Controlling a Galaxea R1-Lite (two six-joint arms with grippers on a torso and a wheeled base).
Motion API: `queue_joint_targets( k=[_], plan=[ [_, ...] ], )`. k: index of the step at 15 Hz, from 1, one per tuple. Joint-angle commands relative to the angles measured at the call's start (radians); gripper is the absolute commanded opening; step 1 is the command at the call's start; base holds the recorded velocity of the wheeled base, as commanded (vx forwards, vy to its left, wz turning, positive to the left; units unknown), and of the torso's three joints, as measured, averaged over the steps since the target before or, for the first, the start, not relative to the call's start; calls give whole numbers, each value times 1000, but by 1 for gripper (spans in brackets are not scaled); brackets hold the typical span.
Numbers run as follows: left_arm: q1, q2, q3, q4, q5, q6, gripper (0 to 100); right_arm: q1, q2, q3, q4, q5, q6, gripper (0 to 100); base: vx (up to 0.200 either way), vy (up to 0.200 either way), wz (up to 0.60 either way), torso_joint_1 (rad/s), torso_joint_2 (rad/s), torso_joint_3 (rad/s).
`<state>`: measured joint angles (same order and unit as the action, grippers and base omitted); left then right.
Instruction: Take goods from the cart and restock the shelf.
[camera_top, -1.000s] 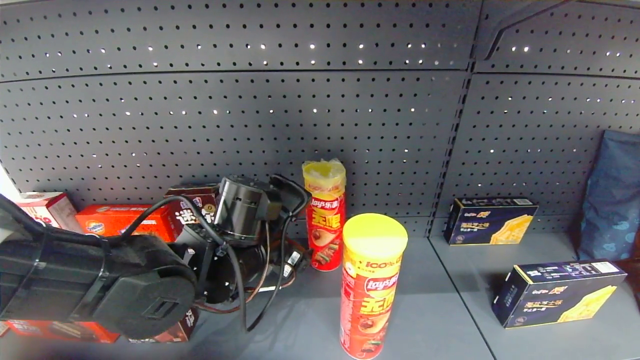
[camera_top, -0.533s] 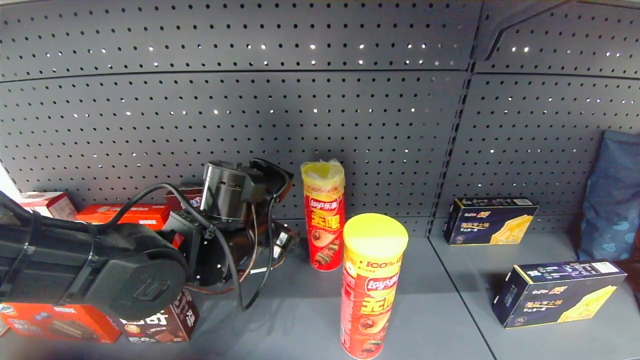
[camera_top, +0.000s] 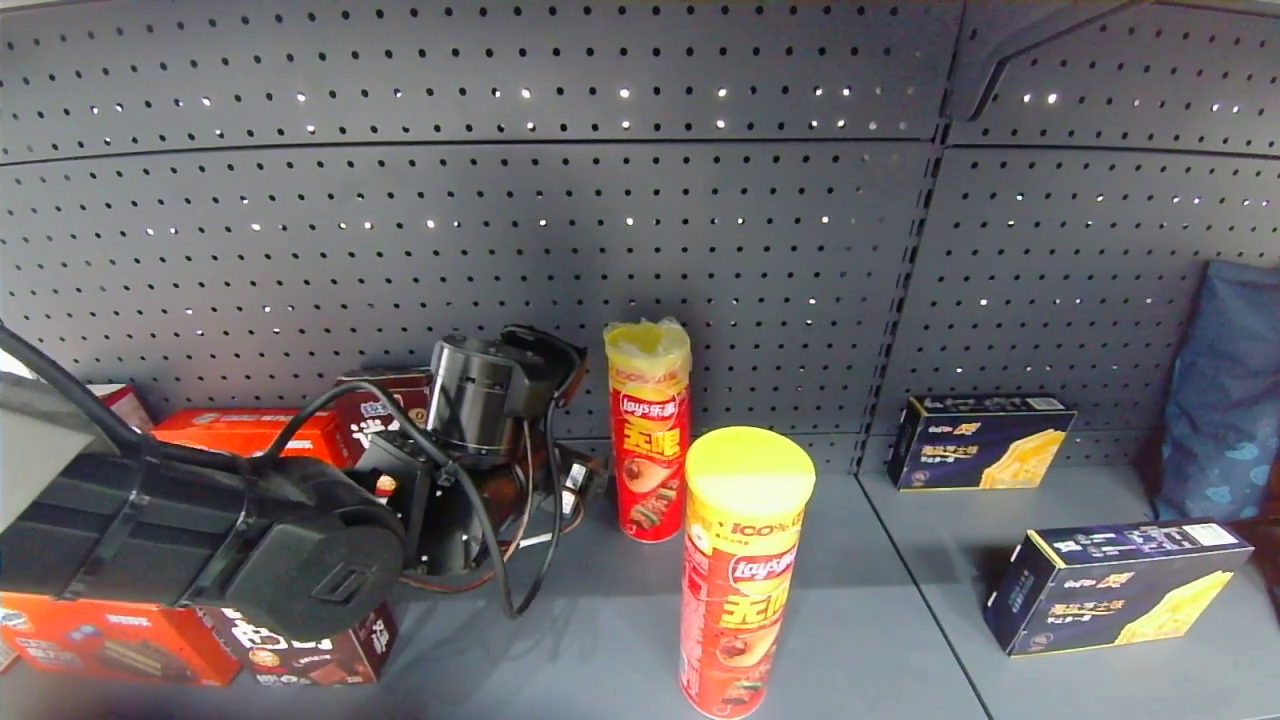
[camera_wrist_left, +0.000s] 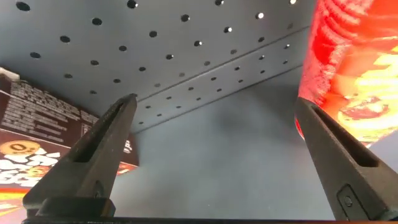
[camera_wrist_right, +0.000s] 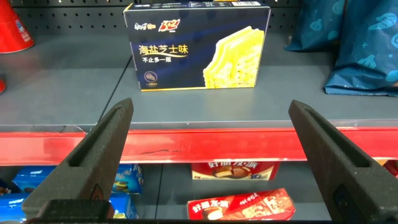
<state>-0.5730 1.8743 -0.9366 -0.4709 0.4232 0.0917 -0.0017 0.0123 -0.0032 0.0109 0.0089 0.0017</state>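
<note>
Two red chip cans with yellow lids stand on the grey shelf (camera_top: 600, 640), one at the back (camera_top: 648, 430) and one nearer the front (camera_top: 745, 570). My left arm's wrist (camera_top: 480, 400) sits just left of the back can, in front of a brown box (camera_top: 385, 405). In the left wrist view my left gripper (camera_wrist_left: 214, 102) is open over bare shelf floor, with the red can (camera_wrist_left: 354, 68) on one side and the brown box (camera_wrist_left: 43, 137) on the other. My right gripper (camera_wrist_right: 209, 104) is open and holds nothing, facing a dark blue box (camera_wrist_right: 198, 46) from the shelf front.
Orange boxes (camera_top: 250, 435) (camera_top: 110, 640) and a brown box (camera_top: 310, 640) fill the left side. Two dark blue boxes (camera_top: 980, 440) (camera_top: 1110, 585) and a blue bag (camera_top: 1225, 390) lie at right. Below the red shelf edge (camera_wrist_right: 211, 146) are more boxed goods (camera_wrist_right: 239, 208).
My left arm's wrist rose and shifted left, then came a little back to the right. The forearm lifted, uncovering the front boxes at left. Cans and boxes stayed put.
</note>
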Motion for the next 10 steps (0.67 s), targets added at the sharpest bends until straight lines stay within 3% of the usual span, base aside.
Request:
queue_joint_targets(
  k=[1, 5, 6, 10],
  plan=[
    [1, 17, 1, -15, 0, -15, 100, 0, 1, 0, 0, 0, 0, 100, 0, 0, 0, 0, 0, 0],
    [1, 31, 13, -31, 0, -52, 100, 0, 1, 0, 0, 0, 0, 100, 0, 0, 0, 0, 0, 0],
    [-2, 31, 13, -29, -1, -75, 100, 0, 1, 0, 0, 0, 0, 100, 0, 0, 0, 0, 0, 0],
    [-10, 32, 27, -29, -4, -87, 100, 0, 1, 0, 0, 0, 0, 100, 0, 0, 0, 0, 0, 0]
  ],
)
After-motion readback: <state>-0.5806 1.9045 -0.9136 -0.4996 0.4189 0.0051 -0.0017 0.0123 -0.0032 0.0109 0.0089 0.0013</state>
